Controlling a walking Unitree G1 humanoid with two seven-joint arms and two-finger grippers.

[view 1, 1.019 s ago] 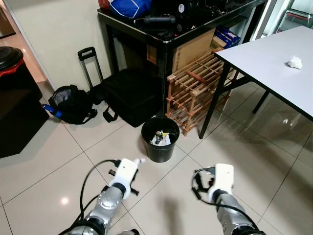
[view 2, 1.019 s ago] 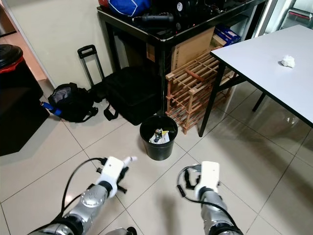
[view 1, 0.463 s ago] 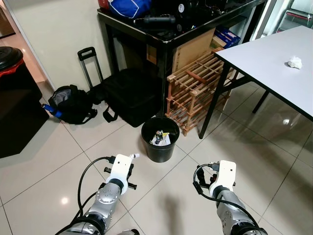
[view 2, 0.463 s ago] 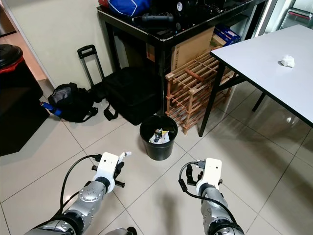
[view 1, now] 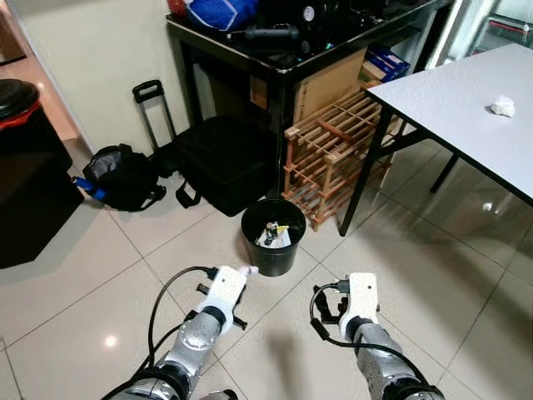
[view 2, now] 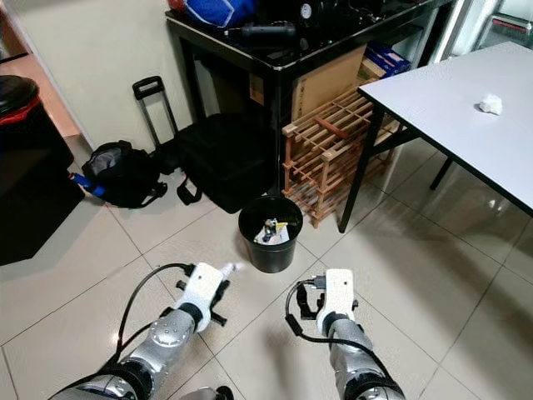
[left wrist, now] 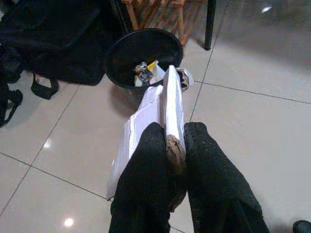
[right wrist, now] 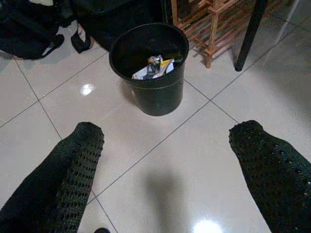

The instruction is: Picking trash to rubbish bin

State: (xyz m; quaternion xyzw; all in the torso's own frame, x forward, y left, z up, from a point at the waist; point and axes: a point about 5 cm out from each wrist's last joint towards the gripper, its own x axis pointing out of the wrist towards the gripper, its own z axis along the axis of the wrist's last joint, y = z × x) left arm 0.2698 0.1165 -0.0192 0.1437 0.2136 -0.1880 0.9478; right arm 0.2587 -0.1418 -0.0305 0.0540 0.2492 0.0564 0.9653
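The left tool (left wrist: pixel 167 160) is pinched tight on a folded white paper (left wrist: pixel 160 111). The paper sticks out past the black fingers (left wrist: pixel 146 165) and points at the bin (view 1: pixel 272 236). This tool is low over the floor tiles (view 1: pixel 433 250), just beside the bin and not yet over it.

The right tool (right wrist: pixel 165 160) is spread wide and holds nothing. It hangs over the floor near the bin too, on the other side.

The bin is black and round. It stands on the floor with some scraps (right wrist: pixel 154 67) inside. Behind it is a wooden rack (view 1: pixel 333 150) under a dark worktop (view 1: pixel 275 58) with many things on it. A black case (view 1: pixel 221 162) and a black bag (view 1: pixel 121 177) lie on the floor by the wall.

On the right is a white worktop (view 1: pixel 466 108). A small crumpled white tissue (view 1: pixel 501 105) sits on it, well apart from the bin.
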